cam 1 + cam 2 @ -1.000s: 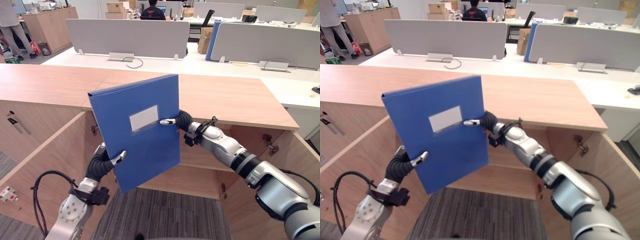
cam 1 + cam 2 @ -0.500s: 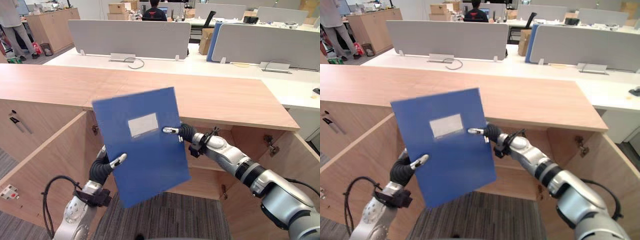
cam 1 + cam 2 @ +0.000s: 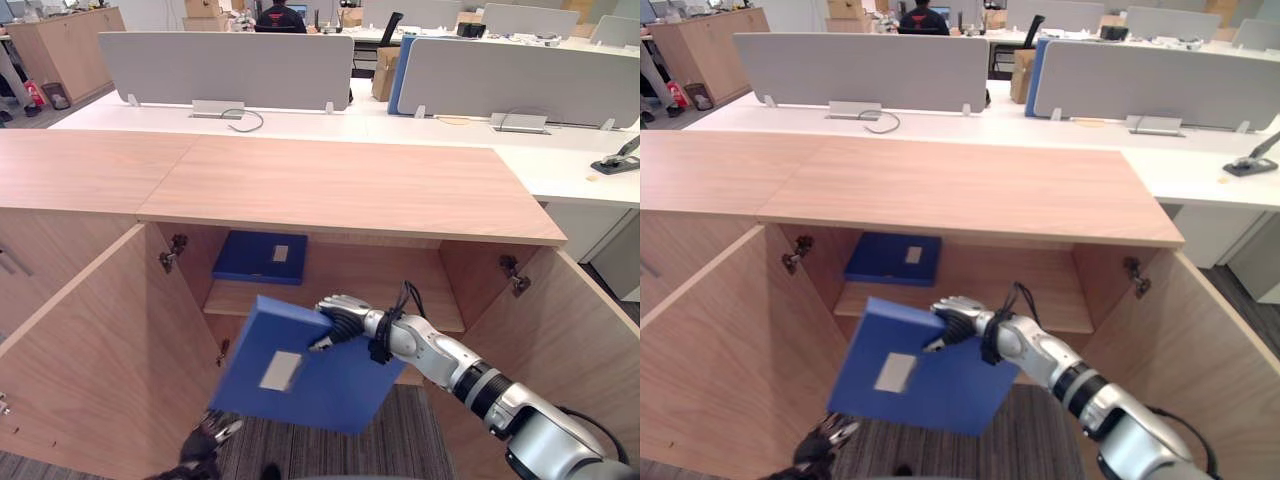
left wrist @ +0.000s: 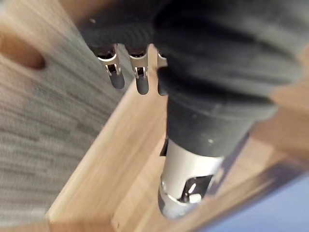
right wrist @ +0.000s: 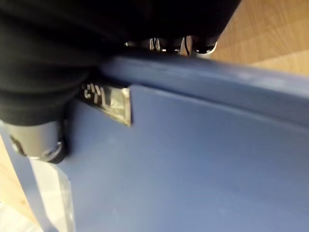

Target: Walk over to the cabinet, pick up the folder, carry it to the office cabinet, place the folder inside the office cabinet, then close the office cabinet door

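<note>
Flat blue rectangular folder [image 3: 300,385] with a pale label, tilted, at lower centre of the frame before the open light-wood office cabinet [image 3: 350,190]. The right hand [image 3: 342,318] curls its fingers over the folder's upper edge, thumb on its face. The left hand [image 3: 205,442], at lower left beneath the folder's corner, hangs loose-fingered and holds nothing. A second blue folder [image 3: 260,257] lies flat on the cabinet's wooden shelf [image 3: 420,305].

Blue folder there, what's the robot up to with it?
The robot's right hand grips the folder by its upper edge, holding it tilted before the open cabinet, not yet inside. Its left hand hangs low, open, off the folder. A second folder lies on the shelf.
</note>
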